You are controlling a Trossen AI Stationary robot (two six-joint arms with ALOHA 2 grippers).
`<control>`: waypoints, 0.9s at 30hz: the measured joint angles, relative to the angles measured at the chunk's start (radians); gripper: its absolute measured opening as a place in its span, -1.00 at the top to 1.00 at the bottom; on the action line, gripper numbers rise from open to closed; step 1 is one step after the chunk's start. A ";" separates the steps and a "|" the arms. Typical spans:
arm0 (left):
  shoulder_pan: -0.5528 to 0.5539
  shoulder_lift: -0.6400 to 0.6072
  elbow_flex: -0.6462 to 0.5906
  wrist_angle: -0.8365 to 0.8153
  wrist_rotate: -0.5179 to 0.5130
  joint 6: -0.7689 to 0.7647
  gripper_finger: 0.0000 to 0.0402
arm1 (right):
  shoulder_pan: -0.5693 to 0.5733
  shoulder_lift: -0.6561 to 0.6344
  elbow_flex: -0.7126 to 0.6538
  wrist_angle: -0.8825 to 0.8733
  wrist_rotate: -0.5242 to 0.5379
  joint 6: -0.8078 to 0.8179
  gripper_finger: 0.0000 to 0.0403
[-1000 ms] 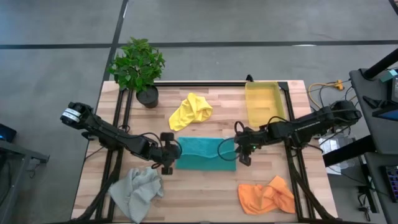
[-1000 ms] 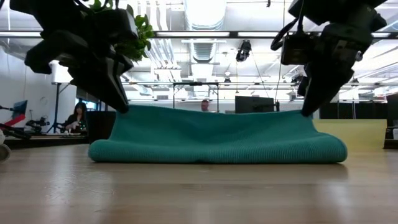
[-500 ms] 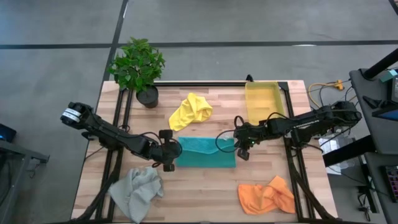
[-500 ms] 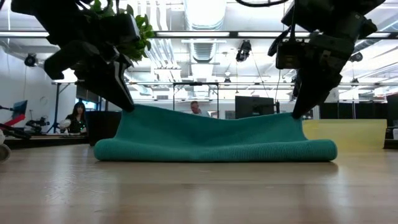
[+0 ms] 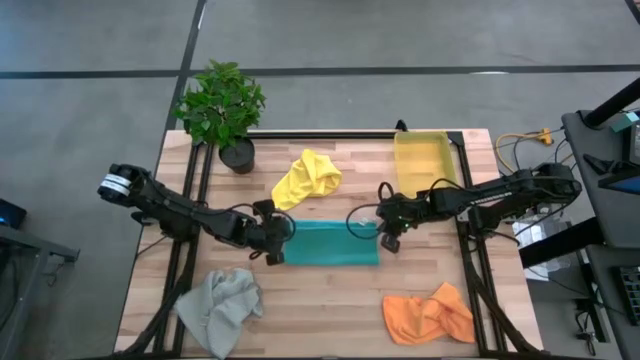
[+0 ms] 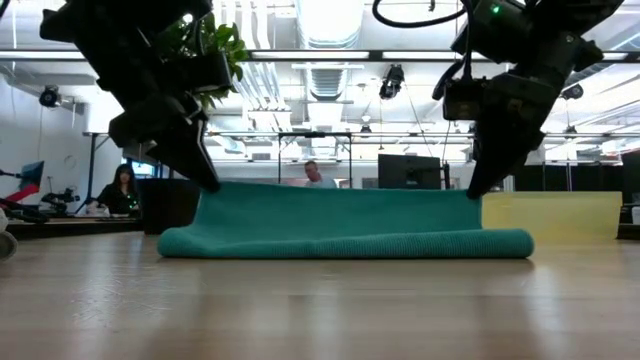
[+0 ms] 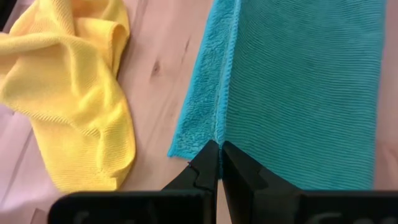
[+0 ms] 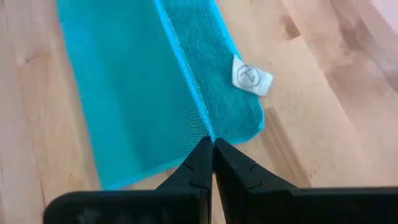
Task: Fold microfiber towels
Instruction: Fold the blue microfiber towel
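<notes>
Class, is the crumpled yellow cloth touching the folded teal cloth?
Apart. The left wrist view shows bare wood between the crumpled yellow cloth and the folded teal cloth.

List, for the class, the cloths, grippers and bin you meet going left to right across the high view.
grey towel → left gripper → yellow towel → teal towel → right gripper → yellow bin and orange towel
</notes>
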 joint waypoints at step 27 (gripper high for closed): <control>0.052 0.000 -0.020 0.100 -0.050 0.000 0.63 | -0.069 -0.003 -0.001 0.006 0.039 0.084 0.57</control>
